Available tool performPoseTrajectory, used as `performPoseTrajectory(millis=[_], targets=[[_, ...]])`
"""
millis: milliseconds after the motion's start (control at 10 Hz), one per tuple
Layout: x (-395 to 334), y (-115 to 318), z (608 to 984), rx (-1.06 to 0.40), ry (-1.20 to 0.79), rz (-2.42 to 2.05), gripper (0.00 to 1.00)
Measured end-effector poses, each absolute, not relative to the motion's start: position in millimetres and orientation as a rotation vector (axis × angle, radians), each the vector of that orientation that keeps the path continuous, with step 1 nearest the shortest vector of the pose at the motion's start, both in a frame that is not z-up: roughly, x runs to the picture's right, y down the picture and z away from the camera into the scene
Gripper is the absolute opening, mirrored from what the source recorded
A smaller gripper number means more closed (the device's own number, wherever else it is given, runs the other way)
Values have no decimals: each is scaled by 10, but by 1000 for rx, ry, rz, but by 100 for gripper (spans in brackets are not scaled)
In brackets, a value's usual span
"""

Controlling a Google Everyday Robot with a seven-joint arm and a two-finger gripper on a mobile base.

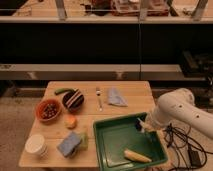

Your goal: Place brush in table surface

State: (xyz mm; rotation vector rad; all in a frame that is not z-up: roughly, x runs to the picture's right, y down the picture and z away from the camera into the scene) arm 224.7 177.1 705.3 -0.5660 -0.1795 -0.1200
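Warm yellowish light falls from above on the table (pixel 131 92), while the shelves (pixel 100 47) behind sink into shadow. Everything looks soft and grainy. The white arm (pixel 176 107) is brightest; the end effector (pixel 142 125), over the green tray's (pixel 116 142) right side, reads pale too.

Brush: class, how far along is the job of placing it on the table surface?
Done: the approach and the grasp, since the hand is up above the green tray with the brush. In hand: the lift; the hand looks shut on the brush, which is not yet clear of the tray. Left: carrying it over the rim and laying it on the table surface.
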Motion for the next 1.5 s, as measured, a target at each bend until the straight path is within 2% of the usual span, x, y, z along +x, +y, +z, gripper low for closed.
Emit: performPoseTrajectory(millis=[100, 300, 1000, 1100, 1400, 1500], targets=[[2260, 1563, 6929, -560, -158, -132, 19], [2261, 1211, 6934, -556, -134, -148, 19], [2049, -107, 7907, -596, -102, -109, 19], [1929, -235, 8118, -614, -111, -85, 25], [1862, -252, 8491, -594, -135, 1, 52], [1846, -126, 8626, -563, -150, 41, 67]])
